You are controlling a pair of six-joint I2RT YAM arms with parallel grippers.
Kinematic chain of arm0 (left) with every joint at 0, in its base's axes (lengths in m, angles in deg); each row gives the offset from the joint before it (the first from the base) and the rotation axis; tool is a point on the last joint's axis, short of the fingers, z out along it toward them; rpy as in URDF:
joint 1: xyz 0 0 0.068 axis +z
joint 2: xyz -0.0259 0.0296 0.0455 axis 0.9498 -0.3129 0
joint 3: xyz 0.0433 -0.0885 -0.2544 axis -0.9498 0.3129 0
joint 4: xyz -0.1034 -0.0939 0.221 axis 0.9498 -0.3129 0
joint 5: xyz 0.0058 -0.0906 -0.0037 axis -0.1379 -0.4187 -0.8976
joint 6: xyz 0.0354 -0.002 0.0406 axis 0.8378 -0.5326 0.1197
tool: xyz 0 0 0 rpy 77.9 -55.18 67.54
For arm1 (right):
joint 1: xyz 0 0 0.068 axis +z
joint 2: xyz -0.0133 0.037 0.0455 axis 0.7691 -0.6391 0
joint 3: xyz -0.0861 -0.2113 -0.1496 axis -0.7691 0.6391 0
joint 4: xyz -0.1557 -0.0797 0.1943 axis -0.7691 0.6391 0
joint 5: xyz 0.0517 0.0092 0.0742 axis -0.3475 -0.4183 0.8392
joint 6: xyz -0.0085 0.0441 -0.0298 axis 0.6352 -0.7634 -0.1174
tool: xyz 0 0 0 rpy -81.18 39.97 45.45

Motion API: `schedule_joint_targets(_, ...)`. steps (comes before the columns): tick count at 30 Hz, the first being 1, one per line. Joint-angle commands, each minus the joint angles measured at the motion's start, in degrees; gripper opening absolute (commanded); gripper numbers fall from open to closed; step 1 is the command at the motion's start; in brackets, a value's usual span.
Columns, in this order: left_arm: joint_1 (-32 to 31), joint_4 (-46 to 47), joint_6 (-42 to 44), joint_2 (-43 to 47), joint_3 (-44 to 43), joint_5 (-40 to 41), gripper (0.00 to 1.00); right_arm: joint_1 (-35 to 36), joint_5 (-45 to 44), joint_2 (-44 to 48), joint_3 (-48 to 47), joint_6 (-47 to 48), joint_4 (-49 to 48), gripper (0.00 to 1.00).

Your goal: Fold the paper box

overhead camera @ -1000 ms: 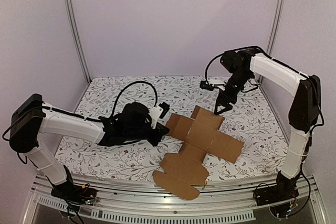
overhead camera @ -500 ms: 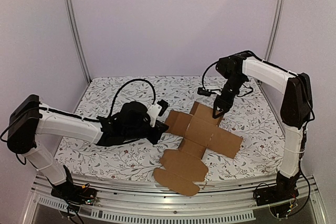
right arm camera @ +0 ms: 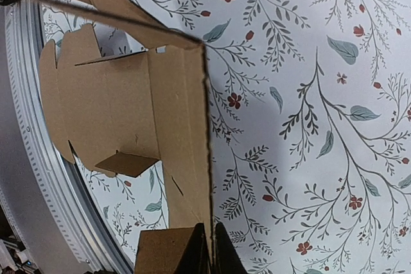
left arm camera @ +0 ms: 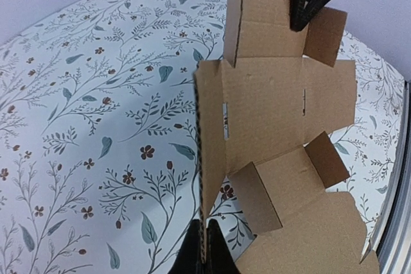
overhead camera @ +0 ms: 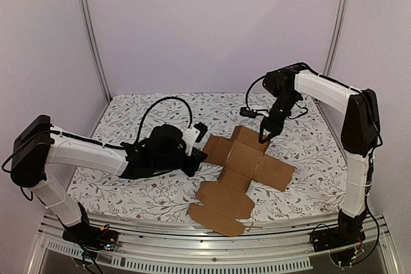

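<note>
Left gripper (overhead camera: 199, 158): left of centre, black fingers pinched onto the left flap of the brown cross-shaped cardboard box (overhead camera: 247, 158).
Box: unfolded, mid-frame on white floral-print tablecloth (overhead camera: 128, 113), gripped flaps lifted.
Right gripper (overhead camera: 264, 138): upper right of centre, clamped on far flap edge.

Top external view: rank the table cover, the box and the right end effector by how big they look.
1. table cover: largest by far, spanning most of the floor of the cell.
2. box: a mostly unfolded sheet, mid-sized.
3. right end effector: clearly smallest, a dark tip at the sheet's far edge.
</note>
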Motion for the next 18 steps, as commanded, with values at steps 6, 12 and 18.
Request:
schedule_joint_targets(6, -1.0, 0.0, -0.8, -2.9, -2.2, 2.2, 0.10, 0.3, -3.6, 2.1, -1.7, 0.1, 2.4, 0.00)
schedule_joint_targets(12, -1.3, 2.4, -4.1, 1.2, 2.6, 7.1, 0.31, 4.3, -17.6, 6.0, 0.1, -0.4, -5.9, 0.00)
schedule_joint_targets(18, -1.2, 3.9, -8.2, 8.6, 10.4, 12.2, 0.36, 9.2, -29.8, 8.4, 1.8, 0.2, -14.7, 0.00)
